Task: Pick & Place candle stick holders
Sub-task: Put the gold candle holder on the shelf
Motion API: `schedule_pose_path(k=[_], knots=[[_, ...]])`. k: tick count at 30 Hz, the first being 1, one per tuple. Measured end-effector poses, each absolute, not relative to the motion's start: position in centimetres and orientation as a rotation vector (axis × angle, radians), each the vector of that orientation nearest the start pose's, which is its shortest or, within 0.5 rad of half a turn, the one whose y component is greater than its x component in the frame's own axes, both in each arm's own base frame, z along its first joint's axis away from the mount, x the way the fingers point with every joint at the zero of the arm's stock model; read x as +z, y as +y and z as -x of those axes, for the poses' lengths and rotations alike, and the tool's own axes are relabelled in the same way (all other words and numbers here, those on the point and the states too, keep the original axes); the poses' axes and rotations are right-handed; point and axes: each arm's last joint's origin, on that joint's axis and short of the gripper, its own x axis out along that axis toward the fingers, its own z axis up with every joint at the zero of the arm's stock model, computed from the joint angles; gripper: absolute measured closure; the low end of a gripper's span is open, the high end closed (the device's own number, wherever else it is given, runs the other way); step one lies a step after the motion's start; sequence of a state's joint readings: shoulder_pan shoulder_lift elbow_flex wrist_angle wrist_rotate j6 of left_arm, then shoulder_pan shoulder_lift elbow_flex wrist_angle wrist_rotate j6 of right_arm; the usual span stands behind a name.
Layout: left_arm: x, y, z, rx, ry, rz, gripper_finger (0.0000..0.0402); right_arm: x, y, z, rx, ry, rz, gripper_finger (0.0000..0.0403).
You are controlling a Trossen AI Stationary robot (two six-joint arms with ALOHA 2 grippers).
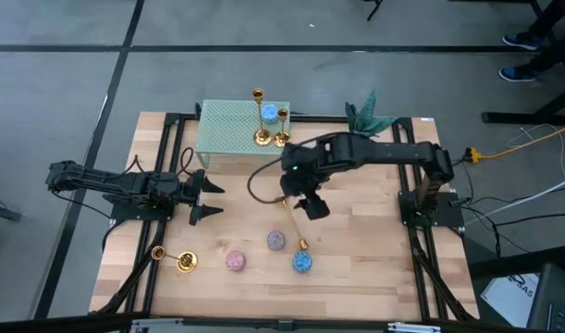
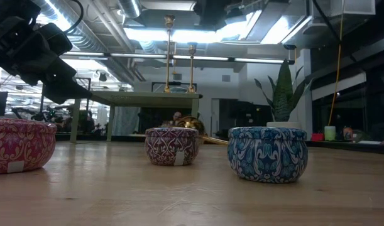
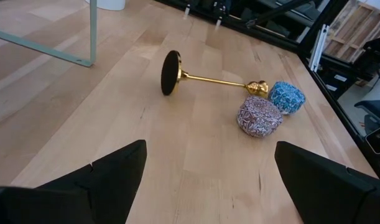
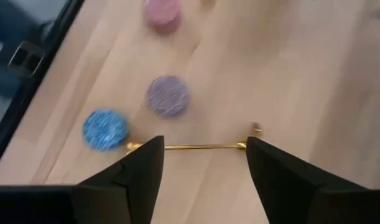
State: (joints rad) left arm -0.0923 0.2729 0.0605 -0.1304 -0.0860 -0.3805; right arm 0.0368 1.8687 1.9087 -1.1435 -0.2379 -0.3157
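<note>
4 candle stick holders: 2 upright on the green platform (image 1: 234, 129) at the table's back edge (image 1: 258, 116) (image 1: 281, 127), 1 lying near the front-left corner (image 1: 174, 259), 1 lying mid-table (image 1: 294, 222), cup end beside the blue candle (image 1: 302, 263). Purple-grey candle (image 1: 276, 240) and pink candle (image 1: 236, 261) crowd the front strip; open wood between the arms.

Right gripper (image 1: 308, 205) hangs over the mid-table holder, fingers part open, stem between them, not touching. Left gripper (image 1: 206, 201) sits low at left, fingers apart, holding nothing.
</note>
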Motion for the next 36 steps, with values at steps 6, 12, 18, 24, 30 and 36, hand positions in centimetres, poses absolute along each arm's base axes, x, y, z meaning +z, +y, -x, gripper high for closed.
schedule_pose_path(k=[6, 12, 18, 24, 30, 36], knots=[[14.9, -0.8, -10.9, 0.059, 0.338, 0.346, 0.0048, 31.9, 2.2, -39.0, 0.503, 1.132, 0.212, 0.0193], [14.9, -0.8, -10.9, 0.059, 0.338, 0.346, 0.0049, 31.0, 2.3, -38.9, 0.604, 1.151, 0.260, 0.0211], [14.9, -0.8, -10.9, 0.059, 0.338, 0.346, 0.0048, 29.5, 2.6, -38.7, 0.737, 1.137, 0.212, 0.0225], [14.9, -0.8, -10.9, 0.058, 0.339, 0.346, 0.0048, 27.1, 2.6, -38.4, 0.755, 1.190, 0.189, 0.0237], [14.9, -0.8, -10.9, 0.058, 0.338, 0.346, 0.0049, 25.8, 2.5, -38.3, 0.798, 1.177, 0.300, 0.0242], [14.9, -0.8, -10.9, 0.058, 0.338, 0.346, 0.0048, 25.6, 2.2, -38.5, 0.796, 1.163, 0.480, 0.0243]])
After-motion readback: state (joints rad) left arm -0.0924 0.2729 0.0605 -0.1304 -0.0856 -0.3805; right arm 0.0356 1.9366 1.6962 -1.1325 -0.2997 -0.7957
